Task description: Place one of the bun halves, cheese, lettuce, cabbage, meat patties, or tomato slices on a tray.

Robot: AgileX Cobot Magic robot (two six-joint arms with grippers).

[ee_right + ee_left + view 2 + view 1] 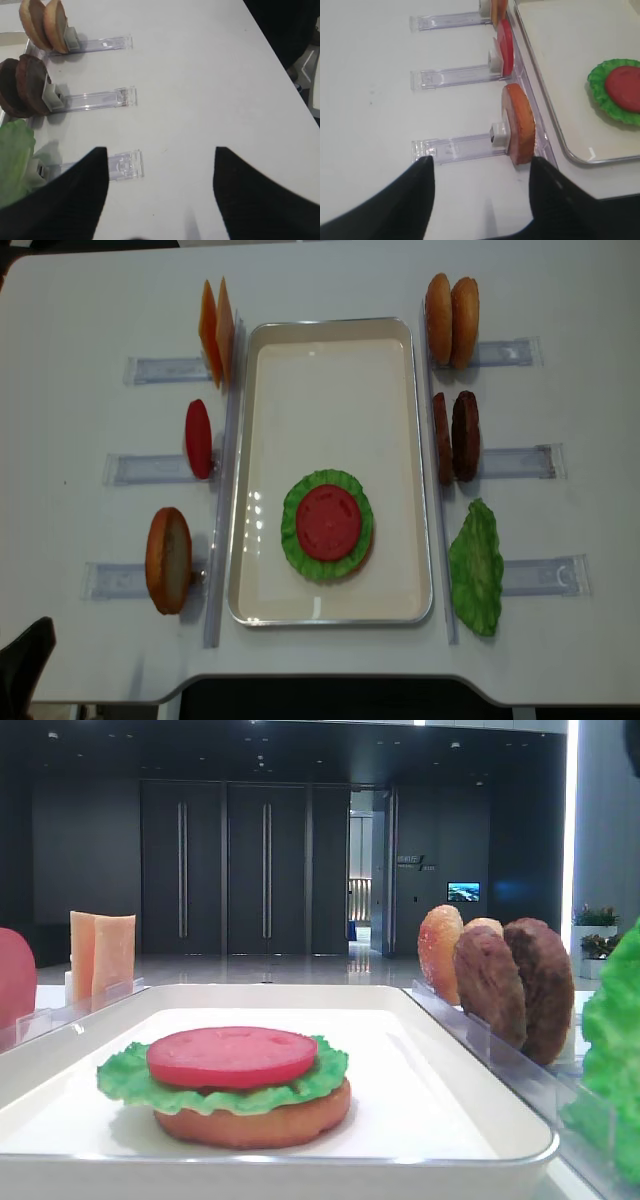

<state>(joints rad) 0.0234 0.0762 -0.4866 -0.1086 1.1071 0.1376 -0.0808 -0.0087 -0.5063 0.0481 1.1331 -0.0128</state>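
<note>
White tray (330,335) sits mid-desk (330,280), long side running away from the robot; everything else placed relative to it. On the tray, toward its near end: a stack w/ bun half (255,1115) at the bottom, lettuce (300,550) over it, tomato slice (328,521) on top.

Left of tray, clear racks (160,368) hold pieces on edge: cheese (216,330) at the far end, a tomato slice (198,438) mid, a bun half (168,560) at the near end. All three stand just beside the tray's left rim, not touching it as far as can be told.

Right of tray: two bun halves (451,320) far, two patties (455,436) mid, a lettuce leaf (476,568) near, each on its own rack.

Left gripper (480,172) is open, jaws wide apart, empty, hovering over the desk at the near-left of the tray; the rack w/ the near bun half lies just ahead of it. Only a dark corner of that arm shows in the top view.

Right gripper (160,165) is open too, empty, over bare desk right of the tray, w/ the lettuce rack end (125,165) by its left finger (75,200). Nothing blocks the tray from above.
</note>
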